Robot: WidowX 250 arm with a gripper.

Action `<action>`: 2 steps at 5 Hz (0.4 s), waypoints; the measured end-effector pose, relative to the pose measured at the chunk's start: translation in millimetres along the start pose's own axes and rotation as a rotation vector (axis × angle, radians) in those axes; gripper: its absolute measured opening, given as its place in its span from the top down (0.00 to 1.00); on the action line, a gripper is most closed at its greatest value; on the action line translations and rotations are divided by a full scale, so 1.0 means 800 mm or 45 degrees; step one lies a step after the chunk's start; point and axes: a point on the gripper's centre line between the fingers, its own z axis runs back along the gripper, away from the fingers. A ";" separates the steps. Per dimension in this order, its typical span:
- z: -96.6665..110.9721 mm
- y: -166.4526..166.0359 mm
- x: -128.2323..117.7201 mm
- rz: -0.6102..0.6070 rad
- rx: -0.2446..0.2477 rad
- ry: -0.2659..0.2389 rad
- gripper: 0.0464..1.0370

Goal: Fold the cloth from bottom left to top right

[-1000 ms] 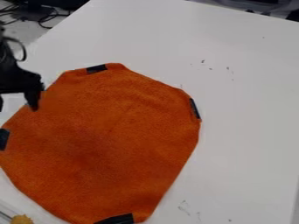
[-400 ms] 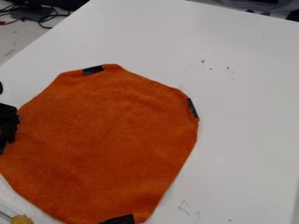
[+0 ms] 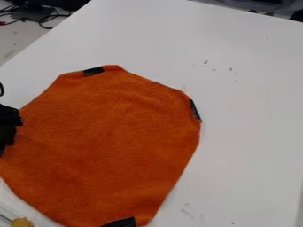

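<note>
Gripper (image 3: pixel 6 141): in the camera view, at nine o'clock on the picture's edge, overlapping the cloth's left margin; whether it is spread, pressed together or pinching fabric, I cannot tell.
Cloth (image 3: pixel 109 142): orange, spread out on the white table (image 3: pixel 248 133), its middle at roughly three o'clock from the gripper; its upper margin runs off toward one and two o'clock, its lower part toward four and five.
Long axis: none stands out; the cloth looks about as broad as it is long, and its bottom margin meets the picture's lower edge.
Nearer arm: the only one, already at the cloth's left side.
Black patches: one at eleven o'clock on the cloth (image 3: pixel 93 71), one at two o'clock (image 3: pixel 195 109), one near six (image 3: pixel 120 222).
Fold line: none visible; the cloth lies flat but for faint wrinkles, so I judge the fold is still to be made.
Coming move: probably secure the left margin, lift, then carry it toward one or two o'clock over the rest; a shallow grip could slip or drag the whole cloth.
Clear edge (image 3: pixel 8 212): at seven o'clock in the corner, perhaps a container's wall.
Yellow lump (image 3: pixel 22 222): close by that edge; inside or outside, I cannot tell.
</note>
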 end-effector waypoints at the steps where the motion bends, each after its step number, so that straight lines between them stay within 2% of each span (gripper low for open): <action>1: -0.001 -0.001 0.000 0.006 -0.010 0.001 0.63; 2: 0.000 0.000 0.000 0.009 -0.002 -0.003 0.84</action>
